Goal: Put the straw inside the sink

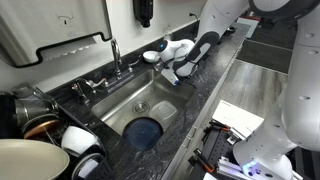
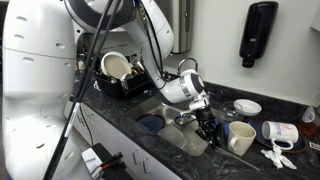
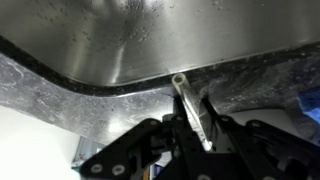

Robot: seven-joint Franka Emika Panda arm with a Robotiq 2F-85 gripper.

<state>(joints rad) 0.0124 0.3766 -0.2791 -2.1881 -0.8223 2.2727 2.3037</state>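
Observation:
In the wrist view my gripper (image 3: 205, 138) is closing on a pale straw (image 3: 190, 105). The straw sticks out from between the fingers, its open tip over the dark speckled stone rim (image 3: 90, 95) at the edge of the stainless-steel sink (image 3: 130, 35). In both exterior views the gripper (image 1: 172, 72) (image 2: 205, 122) hangs low over the counter at the end of the sink (image 1: 125, 100) (image 2: 165, 112) away from the dish pile. The straw shows as a thin rod in the second one. A round blue item (image 1: 145, 131) lies in the basin.
A chrome faucet (image 1: 115, 52) stands behind the sink. A white bowl (image 1: 152, 57) sits by the gripper. Stacked dishes and pans (image 1: 40, 125) crowd the counter end. A cream mug (image 2: 240, 138), a plate (image 2: 247, 106) and a tipped cup (image 2: 278, 132) lie on the counter.

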